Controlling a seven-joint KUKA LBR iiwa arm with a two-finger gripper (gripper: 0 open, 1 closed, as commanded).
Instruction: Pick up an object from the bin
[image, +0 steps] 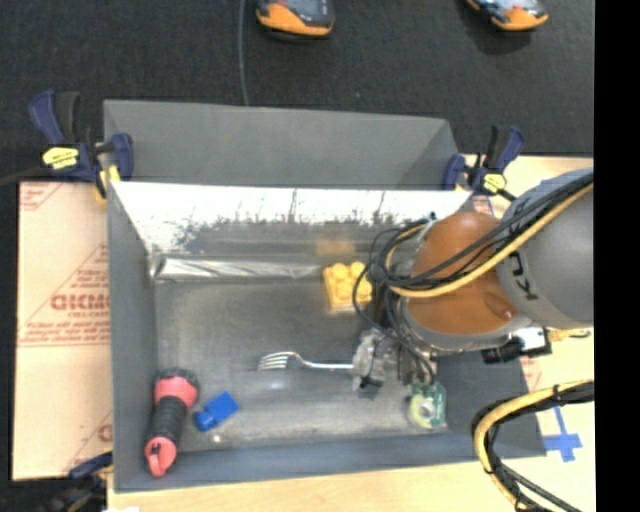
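Camera view is looking down into the grey bin (130, 330). Nearest, in the front left corner, a pink and black handle-shaped thing (165, 420) is lying against the wall, its kind hard to make out, with a small blue block (216, 411) sitting just beside it. Along the same front wall, towards the right, a green and white round thing (427, 407) is resting just beside the jaws, too small to identify. A little farther in, a silver fork (300, 362) is lying flat on the bin floor, its tines pointing left and its handle running right and disappearing under the jaws, which are hanging low at that end. The wrist's own parts are crowding over them, so I cannot tell whether they are spread, pressed together or pinching the handle. Farther back, a yellow block (343, 283) is sitting near the rear wall, its right side being cut off by the black cables (385, 270) and the orange-covered arm (455, 285) reaching in from the right.
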